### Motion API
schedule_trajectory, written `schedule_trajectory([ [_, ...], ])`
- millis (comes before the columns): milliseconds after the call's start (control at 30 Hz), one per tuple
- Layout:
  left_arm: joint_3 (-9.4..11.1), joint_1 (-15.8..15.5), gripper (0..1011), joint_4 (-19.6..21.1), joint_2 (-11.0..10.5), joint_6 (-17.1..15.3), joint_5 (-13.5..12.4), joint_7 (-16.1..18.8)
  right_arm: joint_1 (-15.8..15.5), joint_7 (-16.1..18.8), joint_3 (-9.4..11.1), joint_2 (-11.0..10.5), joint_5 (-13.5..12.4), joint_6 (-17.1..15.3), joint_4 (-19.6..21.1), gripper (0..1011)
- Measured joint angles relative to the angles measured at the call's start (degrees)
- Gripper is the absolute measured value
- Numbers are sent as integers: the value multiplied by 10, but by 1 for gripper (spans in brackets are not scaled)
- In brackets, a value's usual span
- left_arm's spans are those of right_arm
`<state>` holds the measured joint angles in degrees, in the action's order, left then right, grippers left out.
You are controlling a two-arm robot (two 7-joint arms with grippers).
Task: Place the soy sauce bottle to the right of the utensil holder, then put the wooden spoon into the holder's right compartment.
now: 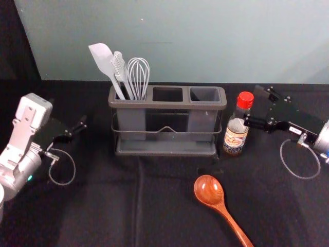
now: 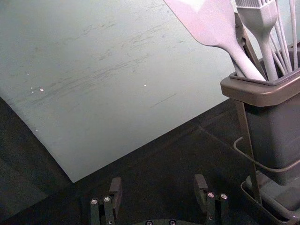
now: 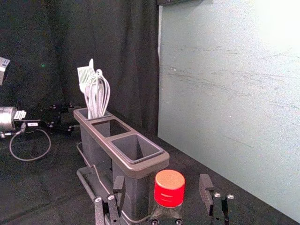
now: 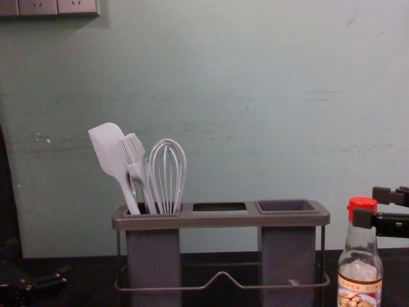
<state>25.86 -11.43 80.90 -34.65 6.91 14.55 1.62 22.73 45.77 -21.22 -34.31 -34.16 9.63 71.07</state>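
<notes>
The right gripper (image 1: 250, 107) is at the soy sauce bottle (image 1: 236, 135), which stands upright just right of the utensil holder (image 1: 167, 103). In the right wrist view the right gripper (image 3: 161, 190) is open, one finger on each side of the bottle's red cap (image 3: 169, 188). The chest view has the right gripper (image 4: 370, 204) at cap and neck height of the bottle (image 4: 360, 272). The wooden spoon (image 1: 209, 190) lies in front of the holder, bowl toward it. Left of the holder is the left gripper (image 1: 79, 126); in its wrist view the left gripper (image 2: 158, 190) is open and holds nothing.
A white spatula (image 1: 102, 57), a brush (image 1: 120, 69) and a whisk (image 1: 138, 74) stand in the holder's left compartment. Its middle and right compartments (image 1: 204, 94) hold nothing visible. A pale wall (image 1: 205, 41) rises behind the black-covered table (image 1: 92, 206).
</notes>
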Motion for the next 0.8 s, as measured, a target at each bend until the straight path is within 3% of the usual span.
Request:
schedule_trajectory([
  [400, 0, 0, 1005, 0, 0, 0, 0, 0, -5, -3, 2, -4, 0, 0, 11, 1002],
  [800, 0, 0, 1005, 0, 0, 0, 0, 0, -59, -44, 33, -54, -13, -37, 128, 1003],
])
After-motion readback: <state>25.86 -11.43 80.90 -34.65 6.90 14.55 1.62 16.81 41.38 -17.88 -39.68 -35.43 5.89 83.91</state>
